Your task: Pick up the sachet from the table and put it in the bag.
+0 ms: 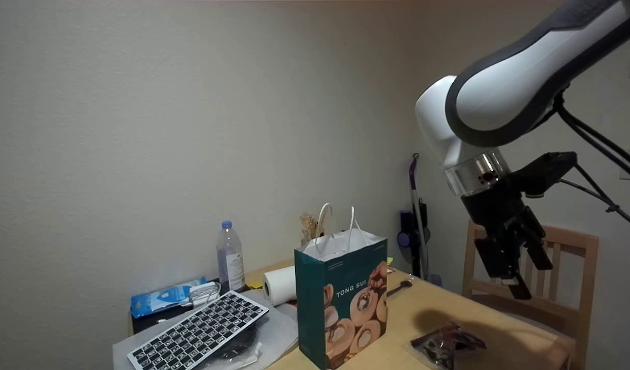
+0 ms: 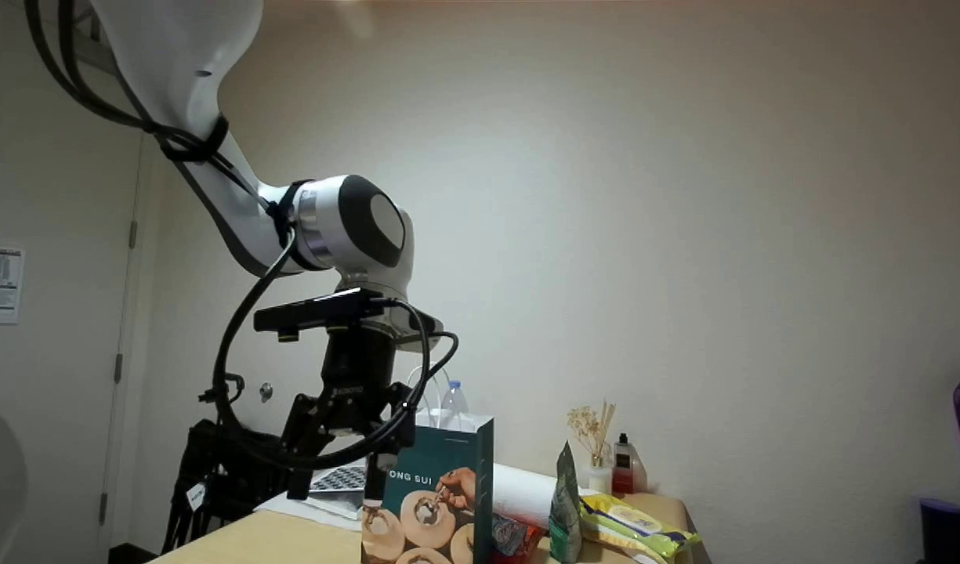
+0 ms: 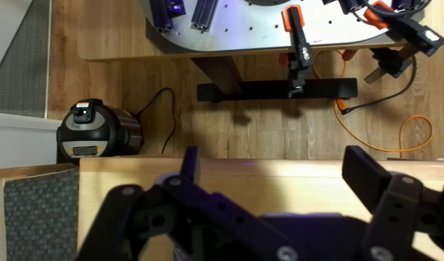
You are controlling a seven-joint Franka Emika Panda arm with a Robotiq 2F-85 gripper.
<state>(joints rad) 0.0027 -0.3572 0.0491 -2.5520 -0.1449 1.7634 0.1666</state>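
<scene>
The sachet (image 1: 446, 344), a dark and reddish packet in clear plastic, lies on the wooden table (image 1: 412, 313) right of the bag in an exterior view. A scrap of clear plastic shows at the bottom edge of the wrist view (image 3: 180, 254); the rest is hidden. The green paper bag (image 1: 309, 308) stands upright with white handles and an open top; it also shows in an exterior view (image 2: 480, 470). My gripper (image 1: 532, 277) is open and empty, above and right of the sachet. In the wrist view its spread fingers (image 3: 272, 157) point over the table edge.
A patterned board (image 1: 199, 331), a bottle (image 1: 230, 257) and a paper roll (image 1: 280, 285) are beside and behind the bag. A black spoon (image 1: 400, 287) lies behind it. A green pouch (image 2: 565, 509) and yellow wipes pack (image 2: 636, 525) stand near it. A chair (image 1: 538, 288) is at the edge.
</scene>
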